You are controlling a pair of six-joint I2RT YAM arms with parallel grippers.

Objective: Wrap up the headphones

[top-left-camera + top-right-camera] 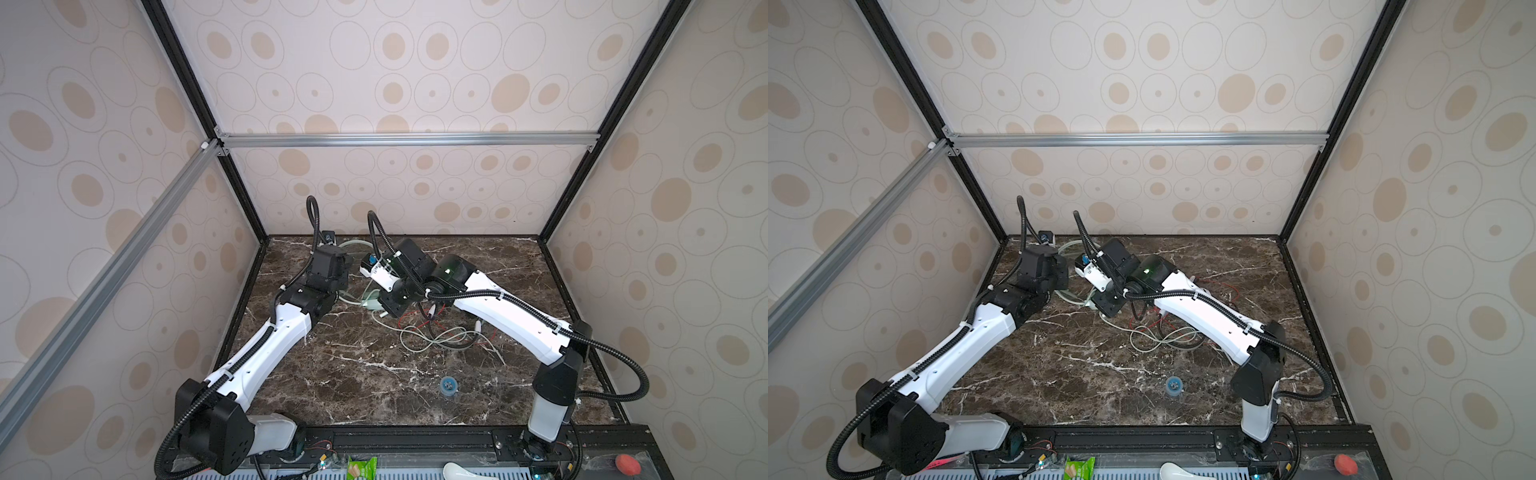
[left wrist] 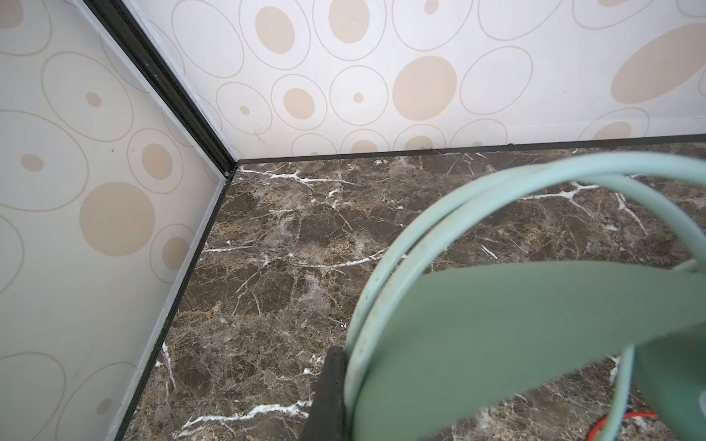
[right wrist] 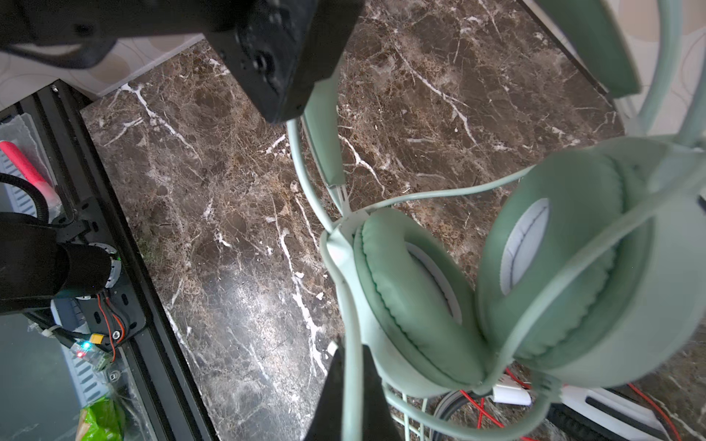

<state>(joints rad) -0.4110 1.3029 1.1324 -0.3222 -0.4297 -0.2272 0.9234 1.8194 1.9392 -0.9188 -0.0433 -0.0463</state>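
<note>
Grippers hold the mint headset [image 3: 412, 305] up over the marble tabletop [image 1: 353, 395], toward its far left part in both top views. The left gripper [image 3: 301, 103] is clamped on the headband [image 3: 324, 137]. The right wrist view shows its tip pinching the padded strip above the two ear cups [image 3: 565, 267], which hang face to face, close together. The right gripper [image 3: 351, 397], reaching across the middle, is closed on the mint cord [image 3: 352, 336], which runs up between its dark fingers [image 3: 328, 401] to the nearer ear cup. The headband's own twin rods arc over its padded strip in the left wrist view. Below the right arm a tangle of loose cords [image 1: 432, 340] lies on the tabletop, a red cord [image 3: 480, 410] among them, beside part of a white-and-black headset [image 3: 580, 401]. A small blue round object [image 1: 449, 385] sits apart, nearer the front edge.
</note>
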